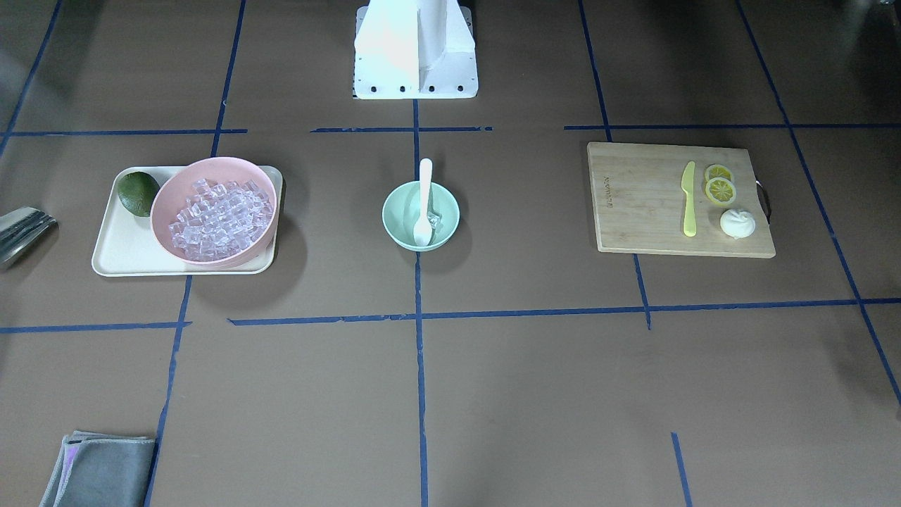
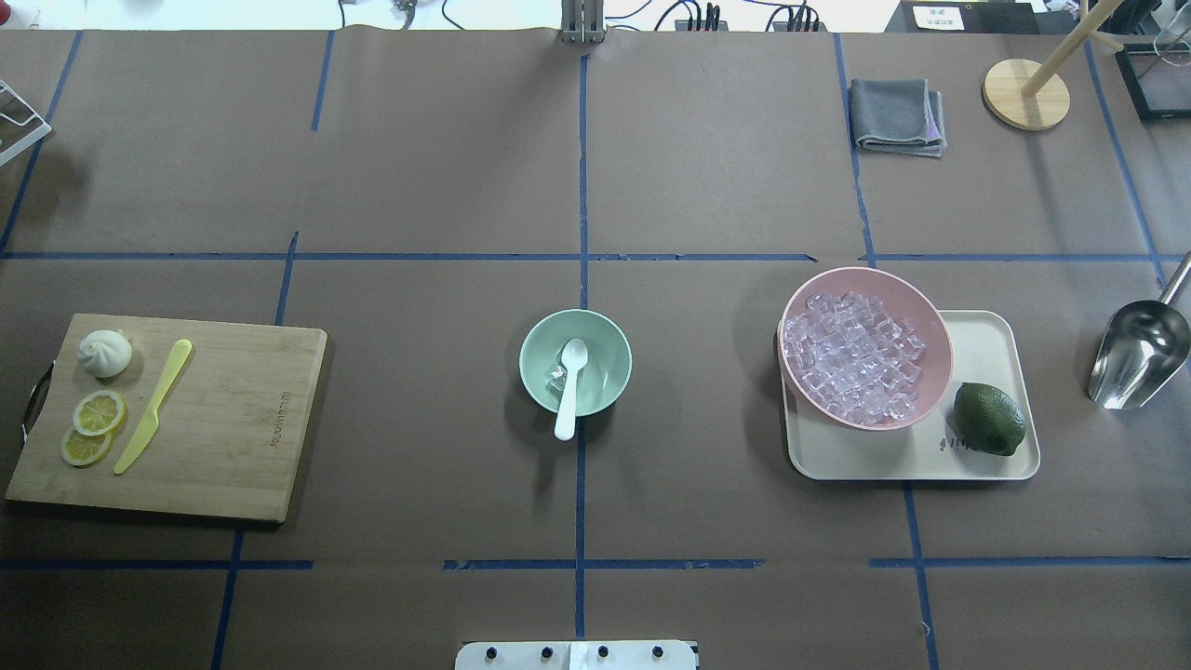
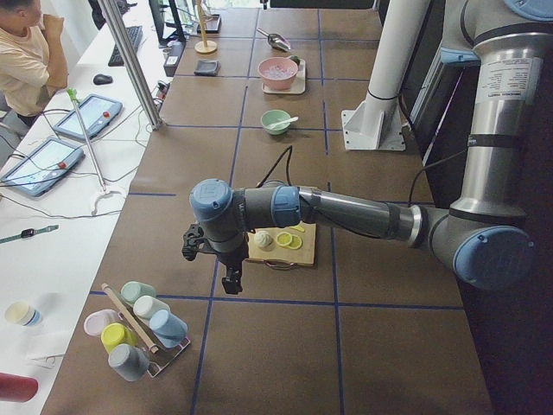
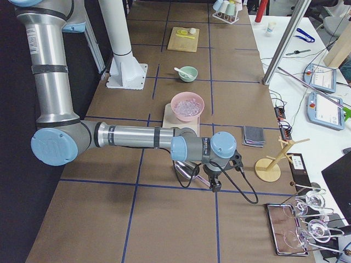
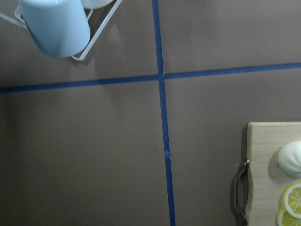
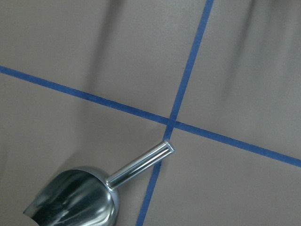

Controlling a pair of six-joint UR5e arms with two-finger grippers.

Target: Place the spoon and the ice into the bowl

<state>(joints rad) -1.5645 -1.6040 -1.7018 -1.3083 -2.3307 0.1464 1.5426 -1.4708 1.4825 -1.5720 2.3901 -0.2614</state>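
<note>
The mint-green bowl (image 2: 609, 358) stands at the table's middle, also in the front view (image 1: 398, 211). The white spoon (image 2: 569, 391) lies in it, scoop inside, handle over the rim toward the robot (image 1: 425, 184). A few ice cubes (image 2: 557, 378) lie in the bowl beside the scoop (image 1: 435, 221). Many more ice cubes (image 2: 851, 358) fill the pink bowl (image 2: 930, 326). My left gripper (image 3: 230, 278) hangs over the table's left end near the cutting board. My right gripper (image 4: 215, 183) hangs over the right end. I cannot tell whether either is open or shut.
A cutting board (image 2: 233, 419) on the left holds a yellow-green knife (image 2: 153, 405), lemon slices (image 2: 93, 423) and a bun (image 2: 104, 354). A cream tray (image 2: 986, 335) holds the pink bowl and an avocado (image 2: 989, 419). A metal scoop (image 2: 1137, 354), grey cloth (image 2: 895, 114) and cup rack (image 3: 138, 324) stand around.
</note>
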